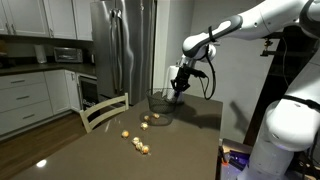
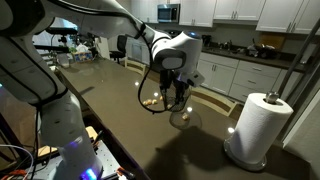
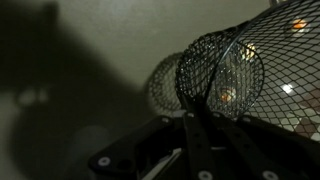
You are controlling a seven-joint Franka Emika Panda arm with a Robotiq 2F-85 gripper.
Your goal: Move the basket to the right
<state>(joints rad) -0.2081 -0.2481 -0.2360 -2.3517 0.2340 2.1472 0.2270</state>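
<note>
The basket (image 1: pixel 160 104) is a round bowl of dark wire mesh near the far side of the brown table. In an exterior view the basket (image 2: pixel 143 93) hangs tilted from the gripper, lifted off the table top. My gripper (image 1: pixel 179 88) comes down from above at the basket's rim. It also shows in the exterior view from the opposite side (image 2: pixel 173 97). In the wrist view the fingers (image 3: pixel 200 125) are closed together on the rim of the mesh basket (image 3: pixel 225 65), which hangs with its opening facing up. Light items show through the mesh.
Several small yellowish pieces (image 1: pixel 139 144) lie scattered on the table (image 1: pixel 100 155). A white paper-towel roll (image 2: pixel 258 125) stands on the table near the basket. A wooden chair back (image 1: pixel 104 109) is at the table's edge. A steel fridge (image 1: pixel 125 50) and cabinets stand behind.
</note>
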